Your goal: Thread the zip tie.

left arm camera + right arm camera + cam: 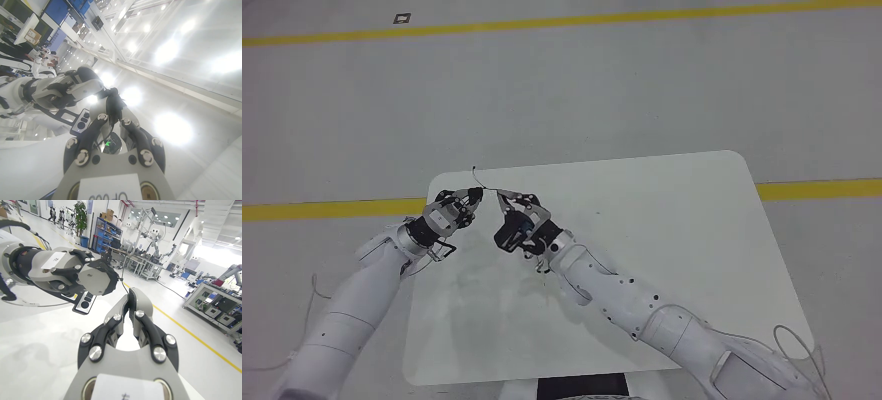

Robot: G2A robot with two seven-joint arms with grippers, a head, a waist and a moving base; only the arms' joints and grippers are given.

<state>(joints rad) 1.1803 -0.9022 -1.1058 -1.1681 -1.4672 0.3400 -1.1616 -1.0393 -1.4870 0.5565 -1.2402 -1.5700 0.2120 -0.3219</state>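
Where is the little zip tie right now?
The zip tie is up in the air, pinched between the left gripper and the right gripper, above the far left corner of the table in the top view.

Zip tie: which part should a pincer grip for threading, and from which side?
Grip the zip tie on its thin strap near the end, coming in square to its length. It is slim and curves along its span, so a short overhang probably stays straighter. The right pincer is shut on it that way, nearly tip to tip with the left pincer.
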